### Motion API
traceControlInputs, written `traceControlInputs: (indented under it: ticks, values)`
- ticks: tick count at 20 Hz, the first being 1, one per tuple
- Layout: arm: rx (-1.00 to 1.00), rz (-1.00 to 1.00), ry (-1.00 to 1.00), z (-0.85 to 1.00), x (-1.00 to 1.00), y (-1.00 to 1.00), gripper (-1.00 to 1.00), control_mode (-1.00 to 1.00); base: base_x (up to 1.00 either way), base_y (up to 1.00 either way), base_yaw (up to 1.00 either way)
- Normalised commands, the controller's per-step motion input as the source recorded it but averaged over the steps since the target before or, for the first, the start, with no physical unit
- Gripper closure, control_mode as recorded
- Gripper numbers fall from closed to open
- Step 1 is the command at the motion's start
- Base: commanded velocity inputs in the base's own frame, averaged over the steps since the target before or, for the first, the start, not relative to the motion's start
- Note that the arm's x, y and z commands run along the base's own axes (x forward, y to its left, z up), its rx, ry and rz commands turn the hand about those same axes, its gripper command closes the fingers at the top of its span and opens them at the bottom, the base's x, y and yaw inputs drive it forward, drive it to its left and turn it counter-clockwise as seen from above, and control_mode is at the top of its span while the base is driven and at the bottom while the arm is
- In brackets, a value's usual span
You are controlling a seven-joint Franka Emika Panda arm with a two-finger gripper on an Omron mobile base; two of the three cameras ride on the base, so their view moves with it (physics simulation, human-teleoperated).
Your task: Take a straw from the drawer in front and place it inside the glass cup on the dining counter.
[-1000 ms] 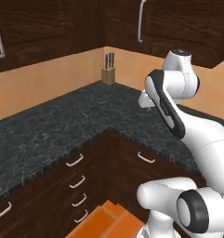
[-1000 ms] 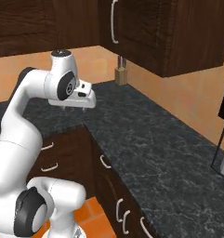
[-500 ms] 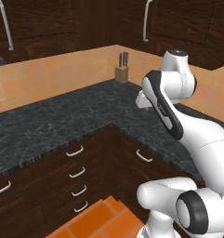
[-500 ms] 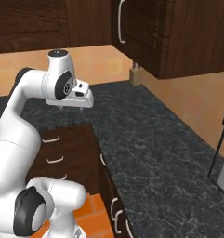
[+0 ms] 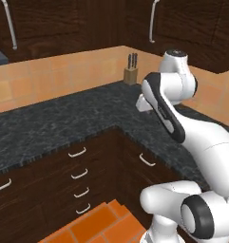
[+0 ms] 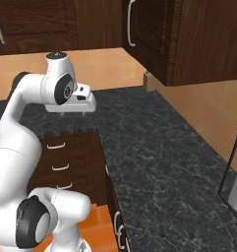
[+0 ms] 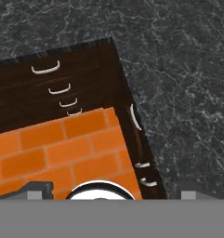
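**Base swung, drawer not reached**

The whole scene has shifted in both base views since a second ago, so the base turned and nothing on the table moved. This is approach only.

- Fingers (image 7: 39,188): wide apart, empty, high over the corner.
- Drawer fronts (image 5: 78,153): dark wood grain, curved silver handles, all closed. I can't tell which is the target; the straw is presumably inside it.
- Table (image 5: 63,123): black, speckled, stone-like.
- Knife block (image 5: 130,73): wooden, at the wall.
- Floor (image 7: 62,148): orange brick tiles.

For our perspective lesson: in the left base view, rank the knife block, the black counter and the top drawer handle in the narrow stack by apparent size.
1. Black counter.
2. Knife block.
3. Drawer handle, though nearer the camera.
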Motion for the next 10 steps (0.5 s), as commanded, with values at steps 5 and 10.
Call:
traceControlInputs:
  ticks: [5, 10]
  values:
    - [-0.4, -0.01, -0.02, -0.29, 0.0, 0.99, -1.0, -1.0, 0.0, 0.0, 0.0]
    - [-0.51, -0.13, 0.0, -0.59, 0.05, 0.74, -1.0, -1.0, 0.0, 0.0, 0.0]
